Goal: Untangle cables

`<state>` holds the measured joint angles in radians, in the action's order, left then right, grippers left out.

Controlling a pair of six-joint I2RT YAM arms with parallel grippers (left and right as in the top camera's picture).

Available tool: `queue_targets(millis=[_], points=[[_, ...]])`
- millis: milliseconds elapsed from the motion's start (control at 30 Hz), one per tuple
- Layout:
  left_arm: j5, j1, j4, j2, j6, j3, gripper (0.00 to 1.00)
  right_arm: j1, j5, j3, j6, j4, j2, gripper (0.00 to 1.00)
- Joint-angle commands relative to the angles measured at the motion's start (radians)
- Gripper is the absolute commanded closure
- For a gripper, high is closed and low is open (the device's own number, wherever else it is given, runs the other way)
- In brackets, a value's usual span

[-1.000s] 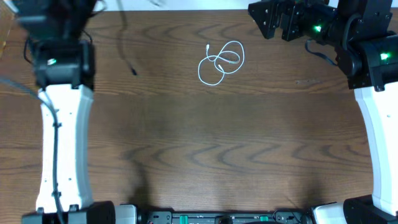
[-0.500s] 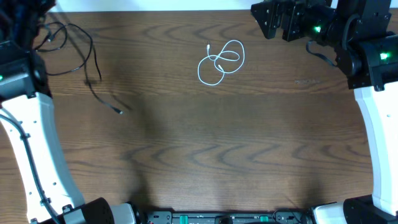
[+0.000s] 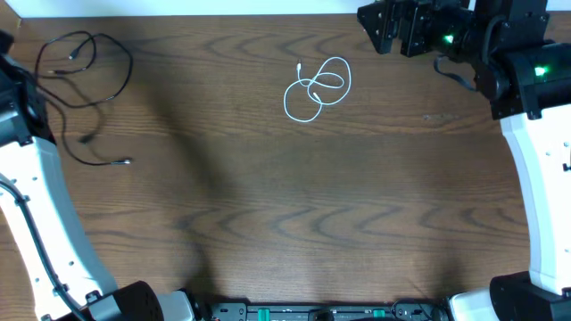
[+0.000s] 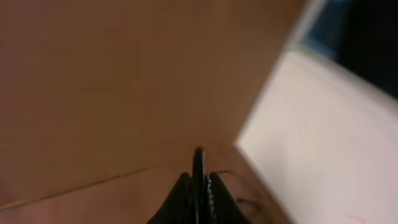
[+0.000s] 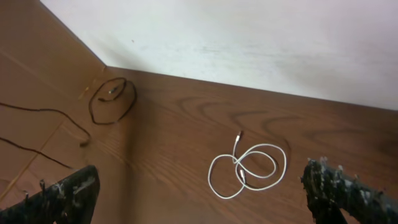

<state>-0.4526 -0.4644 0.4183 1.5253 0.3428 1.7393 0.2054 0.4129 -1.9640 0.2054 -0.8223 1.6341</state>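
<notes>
Currently your left claw point(image 4: 199, 186) is sitting pressed together, with no gap showing in the left wrist view. That picture is smeared, but a black cord is pinched there. Around it that camera is giving you only blurred brown wood and a pale panel point(image 4: 323, 137) on the right. The overhead view is catching just the left arm point(image 3: 36, 205), a white link running along the left edge of the table point(image 3: 285, 205).

Your right claw point(image 5: 200, 179) is standing wide apart and is gripping nothing. Its ribbed fingers point(image 5: 348, 186) are framing the bottom corners of the right wrist view. From overhead you are seeing this claw point(image 3: 379, 27) at the far right of the table's back edge.

Between those fingers the white cable point(image 5: 239, 169) is lying on the wood in a few overlapping loops, one plug end pointing toward the white wall point(image 5: 249, 37). Overhead it point(image 3: 314, 86) is resting near the back of the table, a little right of centre and well apart from both arms.

One black cable point(image 3: 86, 36) is sprawling in the back left corner (close beside the left arm). Overhead you are getting its loose loops and the ends of a second black cable hanging from the left claw. The right wrist view is showing the first cable point(image 5: 114, 91) as a small ring, with the second one's long strands running off the picture's left edge. The two cables on the table are lying well apart.
</notes>
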Motion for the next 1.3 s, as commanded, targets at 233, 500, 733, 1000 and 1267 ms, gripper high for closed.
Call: queue_targets(millis=[233, 500, 733, 1000, 1267], points=[[-0.116, -0.114, 0.191, 0.069, 0.189, -0.017, 0.93, 0.004, -0.053, -0.003, 0.000, -0.005, 0.030, 0.01], [-0.117, -0.143, 0.286, 0.145, 0.218, -0.017, 0.93, 0.004, -0.056, -0.003, 0.000, -0.011, 0.035, 0.01], [-0.116, -0.184, 0.293, 0.253, 0.278, -0.018, 0.93, 0.004, -0.056, -0.003, 0.000, -0.020, 0.035, 0.01], [-0.116, -0.227, 0.355, 0.377, 0.284, -0.018, 0.92, 0.004, -0.056, -0.003, 0.000, -0.020, 0.035, 0.01], [-0.100, -0.328, 0.335, 0.536, 0.306, -0.018, 0.92, 0.004, -0.056, -0.003, -0.001, -0.034, 0.035, 0.01]])
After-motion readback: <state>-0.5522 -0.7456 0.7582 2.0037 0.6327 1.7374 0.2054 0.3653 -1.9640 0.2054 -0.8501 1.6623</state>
